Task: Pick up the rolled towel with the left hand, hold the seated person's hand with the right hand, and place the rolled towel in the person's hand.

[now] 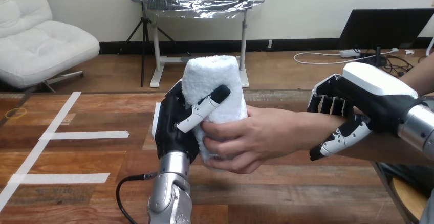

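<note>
wooden table [307, 193] runs under everything, with three white tape strips [84, 134] well left of the towel [210, 78]. the towel is a roll held upright above the table, so it can slot into a curled palm. right of the towel, the person's hand [256, 137] wraps its lower part, fingers round the front. further right, my right hand [368, 98] clasps the person's wrist, fingers curled over the top and thumb beneath, i judge to steady it for the handover. just left of and behind the towel, my left hand [171, 127] is clamped on it, thumb across the front, bearing its weight until the person's grip is sure. count: one towel, one person's hand, two hands of mine.
</note>
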Robot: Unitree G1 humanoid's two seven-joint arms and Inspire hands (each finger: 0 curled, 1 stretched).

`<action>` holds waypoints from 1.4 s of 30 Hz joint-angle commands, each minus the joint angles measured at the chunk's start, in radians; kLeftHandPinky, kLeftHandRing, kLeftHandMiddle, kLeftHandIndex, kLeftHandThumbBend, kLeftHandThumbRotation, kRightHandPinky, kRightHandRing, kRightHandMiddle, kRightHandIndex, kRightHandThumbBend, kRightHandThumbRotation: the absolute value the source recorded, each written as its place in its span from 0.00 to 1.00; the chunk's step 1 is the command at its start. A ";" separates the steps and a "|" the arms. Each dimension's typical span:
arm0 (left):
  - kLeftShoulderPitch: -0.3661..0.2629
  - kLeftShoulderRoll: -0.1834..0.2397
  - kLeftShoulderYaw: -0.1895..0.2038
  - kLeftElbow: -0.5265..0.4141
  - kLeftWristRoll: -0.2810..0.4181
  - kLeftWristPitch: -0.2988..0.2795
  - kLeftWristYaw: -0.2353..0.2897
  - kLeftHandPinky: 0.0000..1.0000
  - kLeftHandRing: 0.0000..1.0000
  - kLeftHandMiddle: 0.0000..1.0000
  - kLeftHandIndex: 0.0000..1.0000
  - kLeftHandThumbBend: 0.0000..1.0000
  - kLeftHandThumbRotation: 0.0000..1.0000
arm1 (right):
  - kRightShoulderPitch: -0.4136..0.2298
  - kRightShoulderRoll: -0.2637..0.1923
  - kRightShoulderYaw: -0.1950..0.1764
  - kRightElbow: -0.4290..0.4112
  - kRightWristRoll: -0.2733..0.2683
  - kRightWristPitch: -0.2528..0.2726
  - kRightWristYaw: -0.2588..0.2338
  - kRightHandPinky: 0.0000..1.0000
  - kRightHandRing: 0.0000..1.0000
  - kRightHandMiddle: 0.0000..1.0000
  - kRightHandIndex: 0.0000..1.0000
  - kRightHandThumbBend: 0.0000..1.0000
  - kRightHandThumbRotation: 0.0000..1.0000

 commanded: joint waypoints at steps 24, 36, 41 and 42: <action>-0.186 -0.214 -0.127 -0.120 0.099 -0.015 0.010 0.47 0.54 0.60 0.61 0.77 0.37 | -0.040 0.019 0.022 0.006 0.010 0.028 0.035 0.41 0.51 0.57 0.59 0.96 0.35; -0.118 -0.171 -0.138 -0.202 0.116 -0.017 0.010 0.82 0.83 0.82 0.82 0.65 0.89 | -0.011 0.004 0.002 -0.021 0.031 0.027 0.070 0.55 0.73 0.76 0.77 1.00 0.62; -0.096 -0.144 -0.140 -0.226 0.138 -0.024 0.038 0.92 0.88 0.85 0.83 0.64 0.96 | 0.007 0.000 -0.011 -0.031 0.043 0.018 0.074 0.58 0.75 0.79 0.80 1.00 0.68; -0.092 -0.140 -0.139 -0.231 0.144 -0.024 0.047 0.93 0.88 0.85 0.83 0.65 0.97 | 0.009 -0.002 -0.013 -0.033 0.045 0.018 0.076 0.58 0.76 0.79 0.81 1.00 0.69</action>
